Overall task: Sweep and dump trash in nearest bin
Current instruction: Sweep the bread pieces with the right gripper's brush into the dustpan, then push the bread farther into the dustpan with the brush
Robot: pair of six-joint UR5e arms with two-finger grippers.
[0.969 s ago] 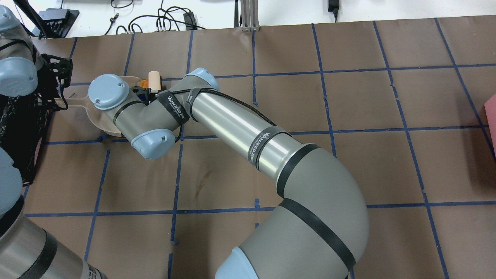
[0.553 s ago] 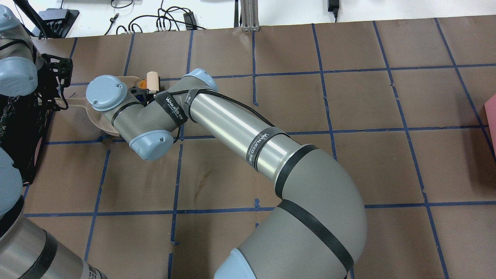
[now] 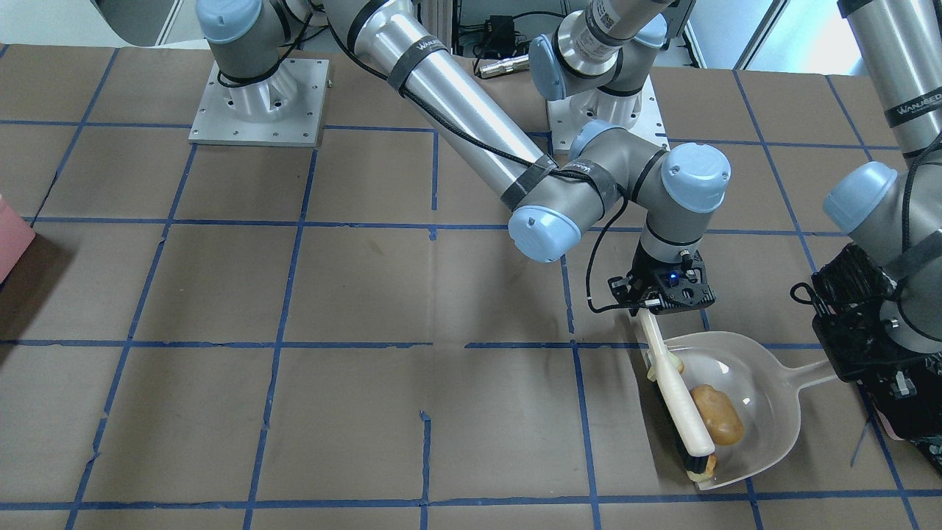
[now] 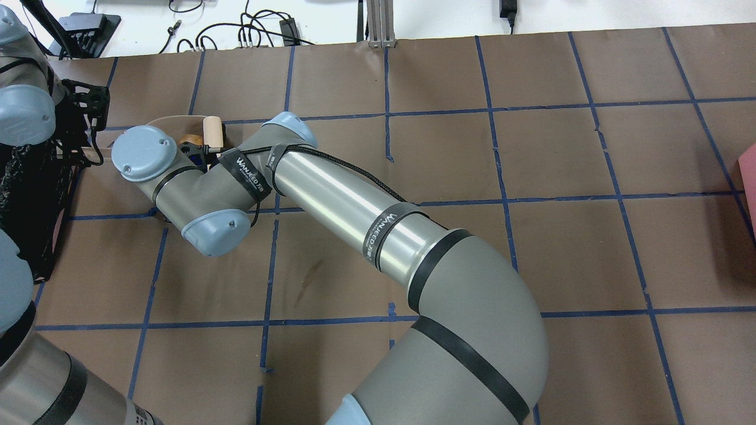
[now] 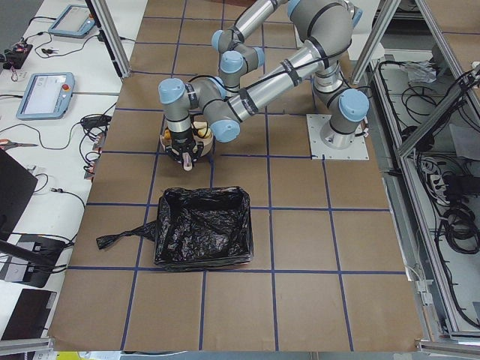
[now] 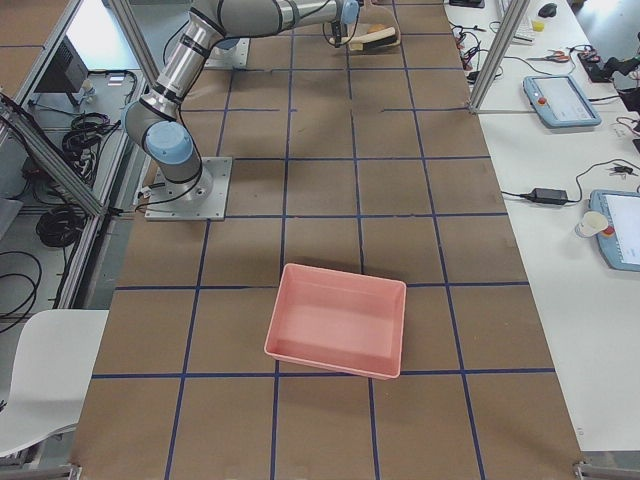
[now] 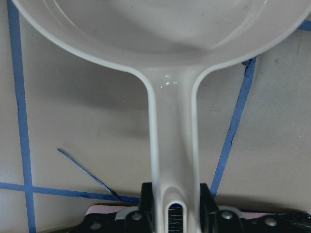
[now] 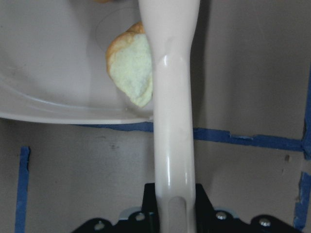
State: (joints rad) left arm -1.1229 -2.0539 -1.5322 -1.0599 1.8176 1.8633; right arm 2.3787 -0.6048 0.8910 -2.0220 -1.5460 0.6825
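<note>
My left gripper [image 7: 175, 211] is shut on the handle of a translucent white dustpan [image 3: 765, 368] lying on the table. My right gripper [image 3: 666, 291] is shut on a cream brush [image 3: 681, 405], whose head lies across the pan's mouth. The tan potato-shaped lump [image 3: 717, 416] sits inside the pan against the brush. The orange-brown chunk [image 3: 705, 465] peeks out at the brush tip. The pale yellow-green scrap [image 8: 130, 68] lies in the pan beside the brush handle [image 8: 172, 121]. The bin with the black bag [image 5: 201, 226] stands close behind the left gripper, at the overhead view's left edge [image 4: 26, 195].
A plain pink box [image 6: 337, 320] stands at the table's far right end, seen at the overhead view's right edge [image 4: 749, 177]. The right arm's long forearm [image 4: 336, 200] stretches across the table's middle. Brown paper with blue tape lines covers the table [image 4: 531, 147].
My right arm has moved left in the overhead view, carrying the brush and the orange-brown chunk farther into the dustpan. The left gripper still holds the pan's handle.
</note>
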